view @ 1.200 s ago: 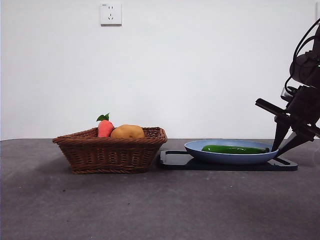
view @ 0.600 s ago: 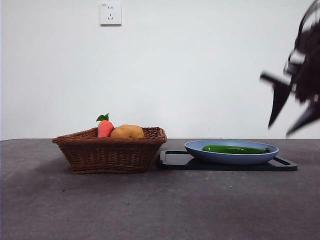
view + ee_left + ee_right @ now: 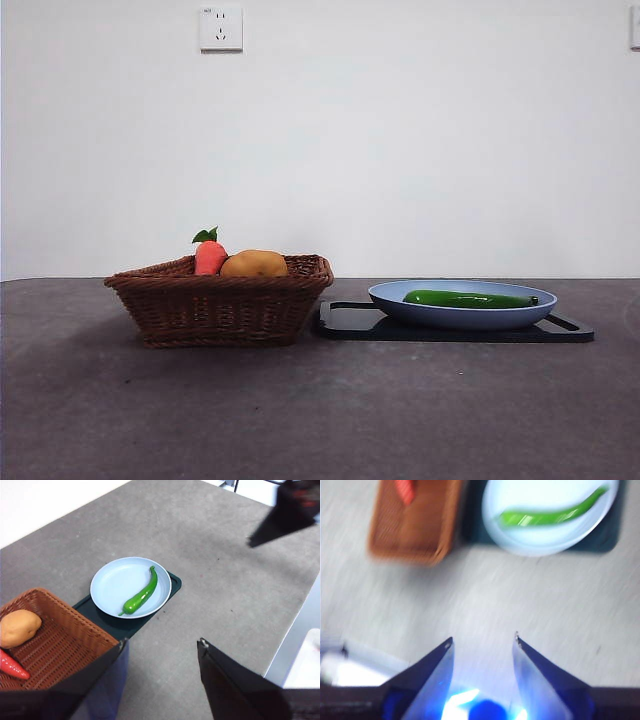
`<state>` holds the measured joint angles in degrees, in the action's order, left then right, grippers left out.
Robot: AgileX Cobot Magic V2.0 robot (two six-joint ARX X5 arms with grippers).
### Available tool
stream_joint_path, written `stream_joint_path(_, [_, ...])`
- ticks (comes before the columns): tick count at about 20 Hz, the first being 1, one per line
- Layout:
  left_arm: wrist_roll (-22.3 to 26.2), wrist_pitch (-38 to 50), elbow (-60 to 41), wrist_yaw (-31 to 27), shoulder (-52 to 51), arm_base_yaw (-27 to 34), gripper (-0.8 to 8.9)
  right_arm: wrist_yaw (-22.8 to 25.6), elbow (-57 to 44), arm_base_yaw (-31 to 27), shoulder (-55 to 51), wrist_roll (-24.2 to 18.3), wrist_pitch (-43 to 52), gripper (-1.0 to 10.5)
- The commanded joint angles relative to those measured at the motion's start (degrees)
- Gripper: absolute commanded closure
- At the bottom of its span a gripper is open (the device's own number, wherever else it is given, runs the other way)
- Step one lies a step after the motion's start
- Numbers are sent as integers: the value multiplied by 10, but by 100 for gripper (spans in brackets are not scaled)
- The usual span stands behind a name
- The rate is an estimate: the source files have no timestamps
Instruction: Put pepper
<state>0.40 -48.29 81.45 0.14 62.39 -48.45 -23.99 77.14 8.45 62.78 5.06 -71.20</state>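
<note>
The pepper [image 3: 468, 298], long, glossy and dark green, lies in the blue plate [image 3: 400, 296] on a black tray [image 3: 350, 322], right of centre in the front view. It also shows in the left wrist view [image 3: 142, 594] and, blurred, in the right wrist view [image 3: 545, 516]. My left gripper [image 3: 161, 642] is open and empty, high above the table. My right gripper [image 3: 482, 640] is open and empty, also high above the table, away from the plate. Neither gripper shows in the front view.
A brown wicker basket [image 3: 220, 305] stands left of the tray and holds an orange-red vegetable with green leaves [image 3: 209, 254] and a tan potato-like lump [image 3: 254, 264]. The other arm's dark tip [image 3: 292, 510] shows in the left wrist view.
The right gripper rose from beside the plate's right edge and left the front view. The pepper stays in the plate.
</note>
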Motion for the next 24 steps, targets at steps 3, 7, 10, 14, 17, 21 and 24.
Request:
stream_joint_path(3, [-3, -12, 12, 0, 4, -6, 570, 1, 11, 47, -59, -18, -68, 742])
stream_joint_path(7, [-4, -25, 12, 0, 4, -6, 705, 1, 11, 56, -93, -46, -74, 915])
stream_joint_path(10, [-4, -33, 12, 0, 4, -6, 807, 1, 11, 56, -100, -60, -73, 941])
stream_joint_path(14, [-4, -34, 12, 0, 4, -6, 805, 0, 11, 56, -100, -49, -73, 936])
stream_joint_path(17, [-4, -23, 12, 0, 4, -6, 805, 2, 11, 56, -99, -49, -73, 936])
stream_joint_path(21, [-4, -23, 12, 0, 4, -6, 805, 1, 11, 56, -99, -49, -73, 936])
stream_joint_path(24, [-4, -22, 12, -1, 4, -6, 805, 1, 11, 56, -99, -49, -73, 936])
